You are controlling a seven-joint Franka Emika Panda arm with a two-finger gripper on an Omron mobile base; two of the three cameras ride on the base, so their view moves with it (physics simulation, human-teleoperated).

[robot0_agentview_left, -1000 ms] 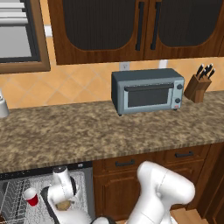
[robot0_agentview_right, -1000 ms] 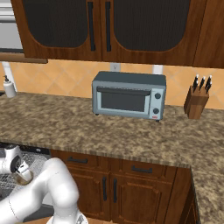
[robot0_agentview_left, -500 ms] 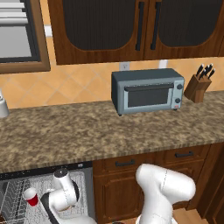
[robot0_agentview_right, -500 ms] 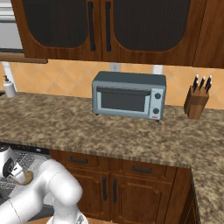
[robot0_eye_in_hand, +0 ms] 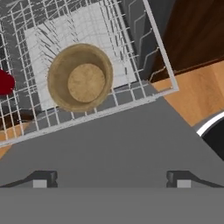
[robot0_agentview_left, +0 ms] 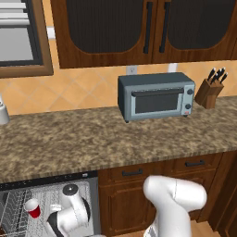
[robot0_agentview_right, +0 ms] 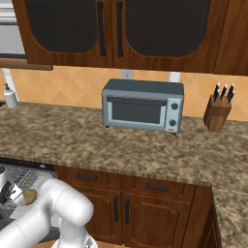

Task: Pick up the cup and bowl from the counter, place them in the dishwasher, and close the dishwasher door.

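Bowl (robot0_eye_in_hand: 81, 77) and cup (robot0_agentview_left: 33, 208) sit racked, gripper (robot0_eye_in_hand: 111, 179) jaws wide, empty — swinging for the door (robot0_eye_in_hand: 109, 144), the arm might clip the rack (robot0_eye_in_hand: 151, 39).

- Lighting: even and diffuse across all three views; no distinct source visible.
- Shadows: soft, faint under the toaster oven (robot0_agentview_left: 156, 99) and the counter (robot0_agentview_left: 92, 139) overhang; the cabinets (robot0_agentview_right: 111, 29) above read dark with little detail.
- Glare: none; no bright highlights on the rack (robot0_eye_in_hand: 131, 52) wires or the bowl (robot0_eye_in_hand: 81, 78).
- Sharpness: rendered frames, coarse resolution; granite speckle is blocky, edges slightly jagged.
- Blur: no motion blur; focus uniform from near to far.
- Distortion: straight lines hold at the frame edges.
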